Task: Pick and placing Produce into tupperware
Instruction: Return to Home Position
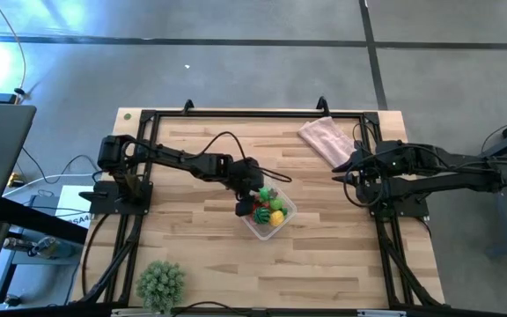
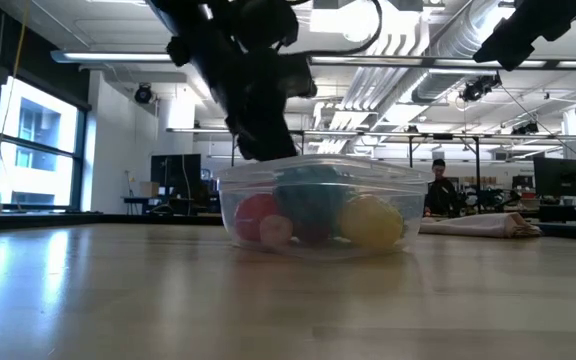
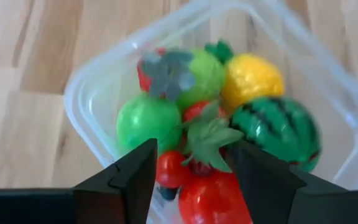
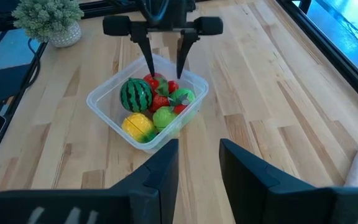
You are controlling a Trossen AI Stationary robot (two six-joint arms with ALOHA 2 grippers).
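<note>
A pale wooden table (image 1: 192,255) framed by black rails stands on a grey floor. The low view looks across it into an open hall where a person (image 2: 438,187) stands far off. At the table's left, by the lower corner in the high view, sits a spiky pale-green plant (image 1: 161,283). The left arm reaches from the left edge toward the middle. The left gripper (image 4: 165,68) hangs directly over the tupperware (image 4: 199,84), its 2 fingers spread apart with nothing between them and its tips close above the contents. The clear container rests flat near the table's centre and holds the produce (image 1: 268,210): a dark-striped watermelon (image 4: 135,95), a yellow piece (image 4: 138,126), a round green piece (image 3: 146,119) and several red pieces (image 3: 211,200), heaped and touching. Further right, a pink cloth (image 1: 326,139) lies folded by the upper edge. The right gripper (image 1: 346,173) waits just beside the cloth, well apart from the container, its fingers parted and empty.
</note>
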